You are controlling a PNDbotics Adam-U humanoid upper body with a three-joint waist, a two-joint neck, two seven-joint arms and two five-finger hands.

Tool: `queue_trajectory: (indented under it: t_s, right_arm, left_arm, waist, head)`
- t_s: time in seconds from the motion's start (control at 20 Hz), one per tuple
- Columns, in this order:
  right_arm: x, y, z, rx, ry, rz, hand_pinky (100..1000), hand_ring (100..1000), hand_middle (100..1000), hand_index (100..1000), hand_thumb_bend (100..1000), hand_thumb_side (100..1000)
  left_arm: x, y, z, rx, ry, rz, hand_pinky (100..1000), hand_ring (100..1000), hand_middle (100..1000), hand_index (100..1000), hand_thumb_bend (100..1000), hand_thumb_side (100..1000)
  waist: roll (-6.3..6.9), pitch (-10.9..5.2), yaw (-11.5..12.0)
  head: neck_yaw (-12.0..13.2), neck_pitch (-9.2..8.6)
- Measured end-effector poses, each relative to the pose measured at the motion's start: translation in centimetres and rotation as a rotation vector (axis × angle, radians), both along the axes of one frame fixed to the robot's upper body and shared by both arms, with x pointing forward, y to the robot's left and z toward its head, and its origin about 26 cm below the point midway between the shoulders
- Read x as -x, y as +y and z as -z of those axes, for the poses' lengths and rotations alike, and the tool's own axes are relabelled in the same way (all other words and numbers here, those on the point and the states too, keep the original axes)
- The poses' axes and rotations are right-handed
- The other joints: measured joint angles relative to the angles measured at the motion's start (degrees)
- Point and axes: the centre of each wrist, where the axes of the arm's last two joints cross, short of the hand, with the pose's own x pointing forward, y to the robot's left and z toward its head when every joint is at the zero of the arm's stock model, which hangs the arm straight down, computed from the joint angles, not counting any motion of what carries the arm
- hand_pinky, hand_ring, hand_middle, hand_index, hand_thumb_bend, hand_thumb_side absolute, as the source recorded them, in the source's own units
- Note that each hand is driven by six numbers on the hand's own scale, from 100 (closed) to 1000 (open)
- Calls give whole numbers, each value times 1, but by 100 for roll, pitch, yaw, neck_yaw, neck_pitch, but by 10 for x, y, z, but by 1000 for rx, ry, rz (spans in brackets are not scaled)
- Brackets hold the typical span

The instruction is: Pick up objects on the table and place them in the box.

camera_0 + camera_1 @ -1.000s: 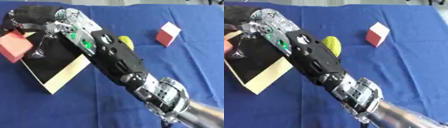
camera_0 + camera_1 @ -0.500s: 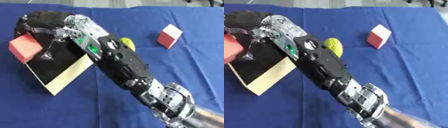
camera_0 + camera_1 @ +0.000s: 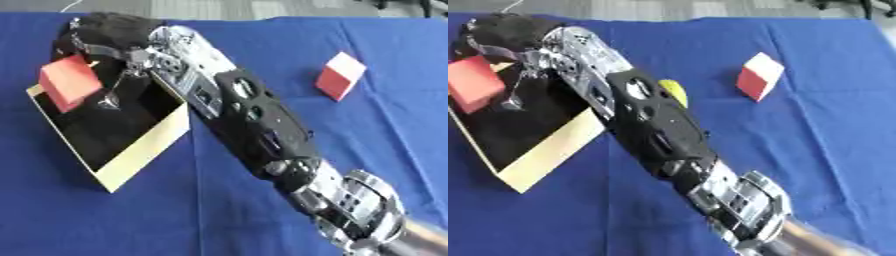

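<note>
Red cube [image 3: 68, 82] risen over black-lined box [image 3: 144, 150], right hand [image 3: 105, 35] pinching it

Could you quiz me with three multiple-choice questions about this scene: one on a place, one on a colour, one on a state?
1. Where is the held red block?
A. over the box
B. on the blue cloth
C. out of sight

2. What colours has the cube lying on the cloth?
A. green and black
B. red and white
C. all blue

3. What is the right hand doing?
A. resting open
B. holding the block
C. pressing the cloth

Answers: 1 A, it sits above the box's dark inside. 2 B, white top, red sides. 3 B, its fingers close on the block.
</note>
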Motion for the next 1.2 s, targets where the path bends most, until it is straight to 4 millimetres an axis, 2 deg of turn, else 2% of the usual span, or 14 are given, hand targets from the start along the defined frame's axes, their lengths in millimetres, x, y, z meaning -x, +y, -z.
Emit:
queue_trajectory:
  t_s: [0.5, 0.9, 1.0, 1.2]
  right_arm:
    - [-3, -8, 6, 19, 26, 20, 767, 594, 363, 493, 100, 100]
    - [-11, -13, 24, 84, 55, 48, 764, 606, 387, 522, 100, 100]
    - [-13, -15, 28, 97, 61, 47, 767, 626, 420, 558, 100, 100]
    - [-13, -14, 29, 146, 53, 37, 780, 719, 554, 699, 128, 100]
  left_arm:
    - [0, 0, 0, -1, 0, 0, 710, 756, 757, 839, 167, 684]
    - [0, 0, 0, -3, 4, 0, 709, 755, 756, 839, 166, 685]
    - [0, 0, 0, -3, 4, 0, 708, 756, 756, 839, 165, 686]
    - [0, 0, 0, -3, 5, 0, 708, 756, 756, 839, 165, 686]
  waist:
    - [24, 0, 2]
    - [20, 5, 7]
    - [20, 8, 7]
    - [22, 12, 5]
  head:
    - [40, 2]
    - [40, 2]
    - [41, 2]
    - [42, 4]
